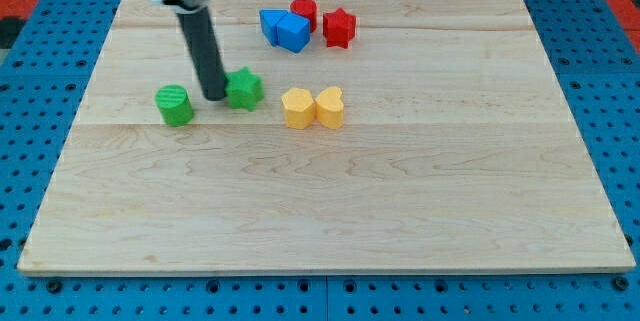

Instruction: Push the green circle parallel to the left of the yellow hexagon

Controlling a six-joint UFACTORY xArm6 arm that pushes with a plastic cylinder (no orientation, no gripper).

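- My tip [216,96] sits on the counter [330,211] between the two green blocks: the green circle [174,105] is near it on the view's left, and the green star [244,89] is right against it on the view's right, touching or nearly so.
- There is no pincer on this rig, only the rod, so nothing is clenched or released; the rod simply stands on the board.
- The circle lies well to the view's left of the yellow hexagon [298,107], with the star and my tip in the gap between them.
- The hexagon touches the yellow heart [330,107] on its right side, so its left side is the free one.
- Judging by height in the view, the circle is already about level with the hexagon, so the "parallel" part looks roughly met.
- What I think remains is closing the gap: the circle should travel to the view's right until it sits just beside the hexagon.
- My tip is on the wrong side of the circle for that push; I would need to get round to its left first.
- The star stands a little above that line and may get nudged on the way.
- The blue blocks [284,29], red cylinder [304,11] and red star [339,27] are clustered at the view's top, well clear.
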